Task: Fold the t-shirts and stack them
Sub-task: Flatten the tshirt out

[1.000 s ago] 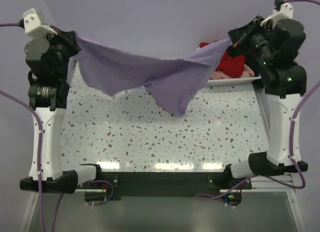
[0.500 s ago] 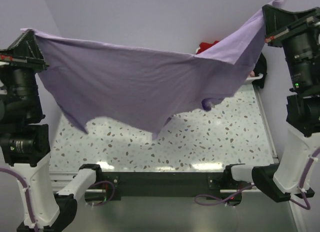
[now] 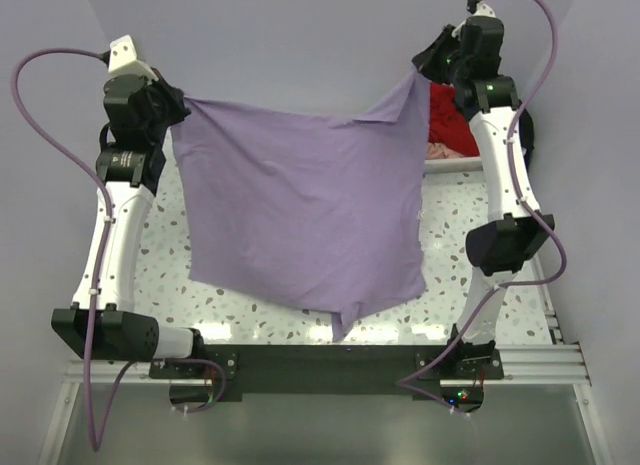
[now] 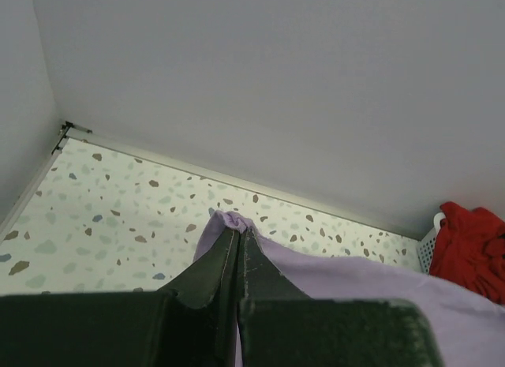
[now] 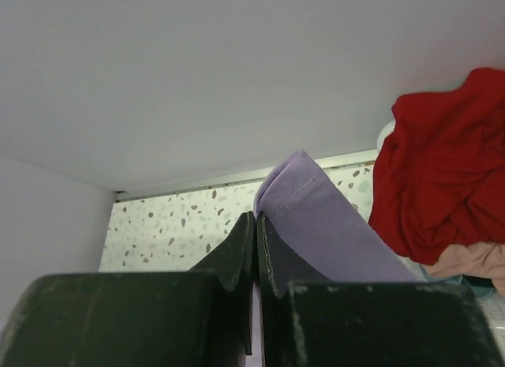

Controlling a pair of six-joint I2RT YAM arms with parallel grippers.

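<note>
The lavender t-shirt [image 3: 305, 220] hangs spread out between my two grippers, over the speckled table toward its front edge. My left gripper [image 3: 178, 107] is shut on its far left corner [image 4: 230, 222]. My right gripper [image 3: 425, 65] is shut on its far right corner [image 5: 304, 195]. A red t-shirt [image 3: 452, 115] and a pale pink one [image 3: 452, 153] lie bunched in the white tray [image 3: 470, 163] at the back right. They also show in the right wrist view as red cloth [image 5: 442, 170] and pink cloth [image 5: 473, 260]. No black shirt shows.
The speckled table [image 3: 165, 275] is walled by pale panels at the back and sides. A black rail [image 3: 320, 365] runs along the near edge between the arm bases. The tray's rim shows in the left wrist view [image 4: 430, 239].
Both arms have moved away toward the back of the table and lower, carrying the lavender shirt. It now hangs flatter and more spread, its lower edge near the front rail.
</note>
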